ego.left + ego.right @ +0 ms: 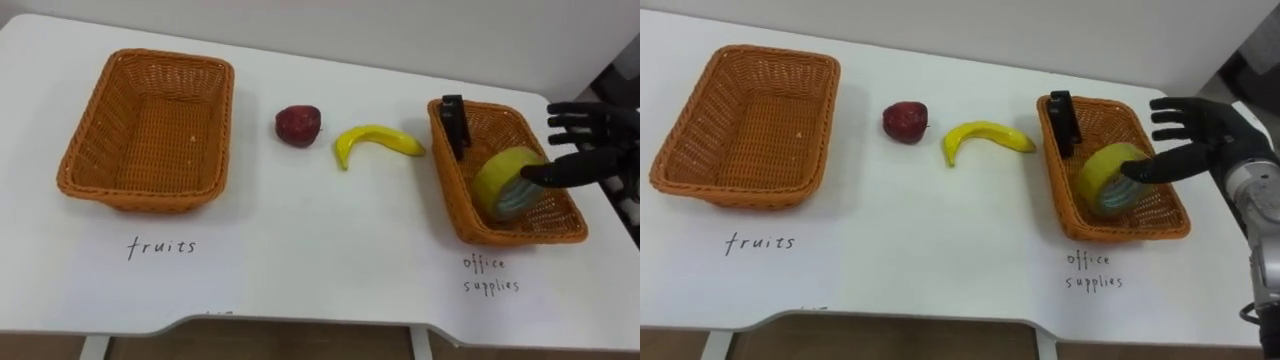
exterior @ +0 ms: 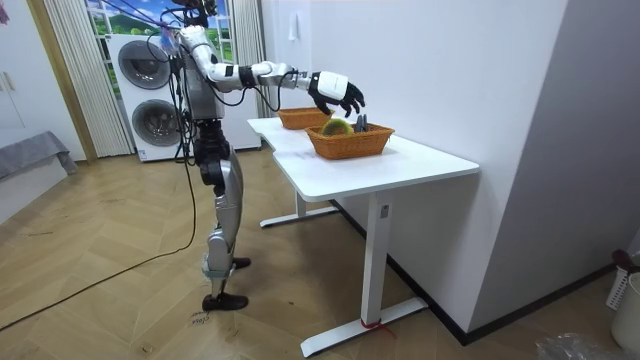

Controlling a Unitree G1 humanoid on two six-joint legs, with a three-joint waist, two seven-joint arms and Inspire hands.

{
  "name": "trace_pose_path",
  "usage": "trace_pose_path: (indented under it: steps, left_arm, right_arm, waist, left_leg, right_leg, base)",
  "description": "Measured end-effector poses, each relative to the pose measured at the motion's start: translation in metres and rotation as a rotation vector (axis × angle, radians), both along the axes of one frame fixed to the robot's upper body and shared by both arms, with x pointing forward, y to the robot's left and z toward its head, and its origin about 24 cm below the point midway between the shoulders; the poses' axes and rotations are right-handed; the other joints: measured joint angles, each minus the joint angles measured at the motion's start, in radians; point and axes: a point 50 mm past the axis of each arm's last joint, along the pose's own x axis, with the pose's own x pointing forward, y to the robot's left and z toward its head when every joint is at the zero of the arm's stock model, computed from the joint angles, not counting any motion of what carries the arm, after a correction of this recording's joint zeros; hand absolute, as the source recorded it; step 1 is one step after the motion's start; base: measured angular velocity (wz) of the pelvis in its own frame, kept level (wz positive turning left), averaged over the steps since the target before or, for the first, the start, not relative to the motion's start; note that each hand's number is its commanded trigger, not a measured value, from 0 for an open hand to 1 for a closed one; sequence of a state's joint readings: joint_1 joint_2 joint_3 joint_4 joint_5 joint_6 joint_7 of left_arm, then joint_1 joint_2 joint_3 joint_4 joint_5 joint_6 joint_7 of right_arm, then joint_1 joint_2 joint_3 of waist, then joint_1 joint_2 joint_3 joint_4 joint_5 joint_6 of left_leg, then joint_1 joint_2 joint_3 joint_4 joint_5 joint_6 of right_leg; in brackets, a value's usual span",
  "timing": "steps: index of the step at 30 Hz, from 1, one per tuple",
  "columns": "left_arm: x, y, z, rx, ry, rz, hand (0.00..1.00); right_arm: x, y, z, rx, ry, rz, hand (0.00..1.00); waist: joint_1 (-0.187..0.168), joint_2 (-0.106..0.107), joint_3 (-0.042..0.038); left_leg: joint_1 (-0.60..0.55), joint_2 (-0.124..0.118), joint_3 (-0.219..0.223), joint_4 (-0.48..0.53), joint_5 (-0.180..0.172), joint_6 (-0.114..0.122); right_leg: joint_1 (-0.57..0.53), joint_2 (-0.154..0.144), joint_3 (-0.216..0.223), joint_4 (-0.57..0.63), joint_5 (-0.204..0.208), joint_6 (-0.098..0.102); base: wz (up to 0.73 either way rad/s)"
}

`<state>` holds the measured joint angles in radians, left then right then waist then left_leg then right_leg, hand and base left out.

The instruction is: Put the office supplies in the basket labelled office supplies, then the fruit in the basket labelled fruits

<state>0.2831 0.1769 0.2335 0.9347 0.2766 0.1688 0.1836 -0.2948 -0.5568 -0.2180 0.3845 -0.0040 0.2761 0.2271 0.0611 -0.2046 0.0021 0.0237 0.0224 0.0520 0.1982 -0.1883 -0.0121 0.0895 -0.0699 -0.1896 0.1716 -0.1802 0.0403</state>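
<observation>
my right hand (image 1: 1210,140) is hovering, spread apart, by the tape (image 1: 1105,175) in the desk's (image 1: 940,230) right-edge basket (image 1: 1120,235). banana (image 1: 985,135), mid-desk, is looking light, soft: i am favouring its middle.

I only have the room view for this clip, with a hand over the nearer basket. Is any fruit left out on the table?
Observer: Yes, a banana and a dark red apple lie on the table between the baskets.
Operator: Anything in the far basket?
Observer: No, the fruits basket holds nothing.
Operator: And the nearer one?
Observer: The office supplies basket holds a yellow-green tape roll, touched by the open right hand, and an upright black item.
</observation>
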Motion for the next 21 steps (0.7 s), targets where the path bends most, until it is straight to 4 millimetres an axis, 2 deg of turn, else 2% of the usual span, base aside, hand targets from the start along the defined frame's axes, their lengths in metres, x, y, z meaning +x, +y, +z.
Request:
trace_pose_path:
  steps: [4,21]
  left_arm:
    - [0.0015,0.0000,0.0000,-0.001,-0.003,-0.001,0.00]
    - [-0.0026,0.0001,0.0000,0.002,0.006,0.002,0.00]
  right_arm:
    - [0.0003,-0.0001,0.0018,-0.009,-0.013,-0.011,0.00]
    - [0.0004,-0.0004,0.0024,-0.014,-0.021,-0.018,0.00]
  waist:
    - [0.000,0.007,-0.0044]
    - [0.000,0.008,-0.0030]
  left_leg:
    - [0.000,0.000,0.000,0.000,0.000,0.000]
    - [0.008,0.000,0.000,-0.006,0.000,0.000]
  right_leg:
    - [0.000,0.000,0.000,0.000,0.000,0.000]
    - [0.006,0.001,0.000,-0.001,0.000,0.000]
  base:
    - [0.00]
    - [0.00]
